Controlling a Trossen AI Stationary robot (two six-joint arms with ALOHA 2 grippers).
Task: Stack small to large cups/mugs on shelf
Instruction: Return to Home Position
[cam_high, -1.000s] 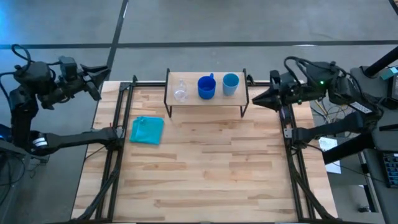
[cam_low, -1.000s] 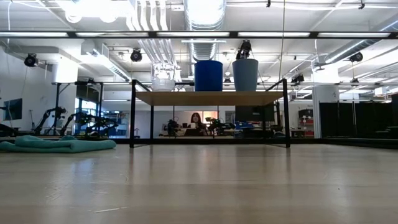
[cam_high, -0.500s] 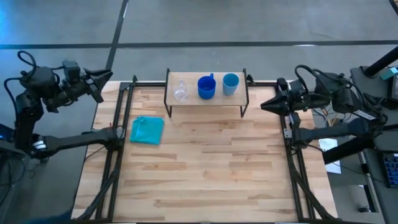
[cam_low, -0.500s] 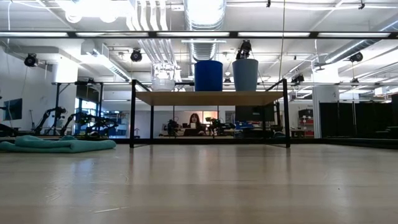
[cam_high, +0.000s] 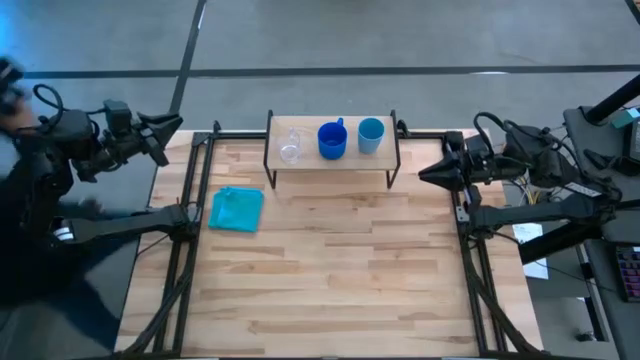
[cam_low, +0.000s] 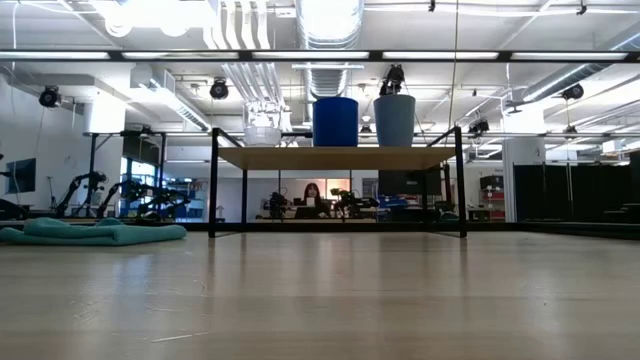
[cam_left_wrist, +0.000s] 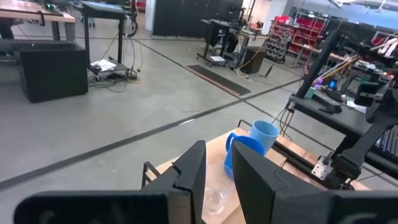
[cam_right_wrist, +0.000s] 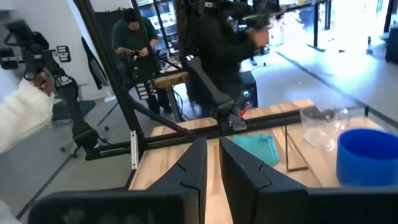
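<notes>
On the shelf (cam_high: 330, 158), a light-wood board on black legs at the table's far edge, three vessels stand side by side on their bases. They are the clear cup (cam_high: 290, 148), the dark blue mug (cam_high: 332, 141) with its handle toward the far side, and the light blue cup (cam_high: 371, 134). The low view shows the clear cup (cam_low: 263, 128), dark blue mug (cam_low: 335, 121) and light blue cup (cam_low: 394, 119) in the same order. My left gripper (cam_high: 168, 124) hovers off the table's far-left corner, open. My right gripper (cam_high: 424, 172) hovers right of the shelf, shut.
A teal cloth (cam_high: 236, 210) lies folded on the table, left of and nearer than the shelf. Black frame rails (cam_high: 185, 250) run along both table sides. A blurred person (cam_high: 20, 200) stands at the left edge, and other people show beyond the table in the right wrist view.
My right gripper has drawn back from the shelf's right end toward the table's right and near edges. My left gripper has come down slightly. A blurred person has come in at the left edge. The vessels have stayed still.
</notes>
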